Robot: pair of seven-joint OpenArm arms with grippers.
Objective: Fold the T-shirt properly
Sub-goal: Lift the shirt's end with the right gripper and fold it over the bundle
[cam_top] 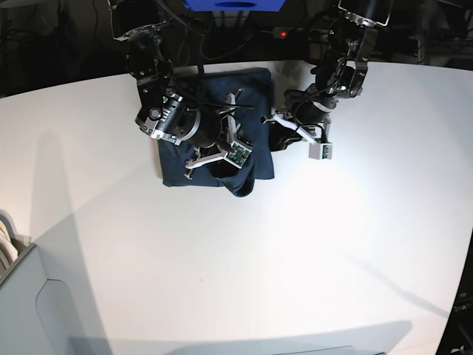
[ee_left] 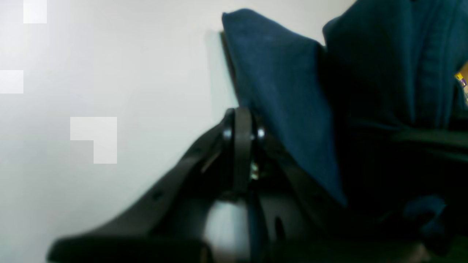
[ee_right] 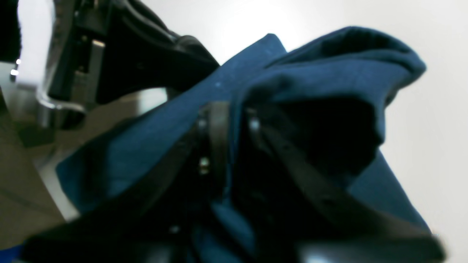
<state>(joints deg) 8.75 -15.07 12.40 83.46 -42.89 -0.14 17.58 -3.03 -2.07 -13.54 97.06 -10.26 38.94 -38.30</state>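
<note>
The dark navy T-shirt (cam_top: 211, 103) lies bunched on the white table (cam_top: 295, 244) at the back middle. My right gripper (ee_right: 234, 120) is shut on a fold of the shirt (ee_right: 314, 69) and holds it raised off the table. In the base view this gripper (cam_top: 244, 171) is over the shirt's near right corner. My left gripper (ee_left: 241, 124) has its fingers together at the shirt's right edge, with a flap of blue cloth (ee_left: 278, 91) standing up from it. In the base view it (cam_top: 275, 137) sits against the shirt's right side.
A grey bin (cam_top: 22, 296) stands at the table's near left corner. A blue object (cam_top: 236, 4) and cables lie behind the table's back edge. The left arm's white camera block (cam_top: 321, 150) hangs just right of the shirt.
</note>
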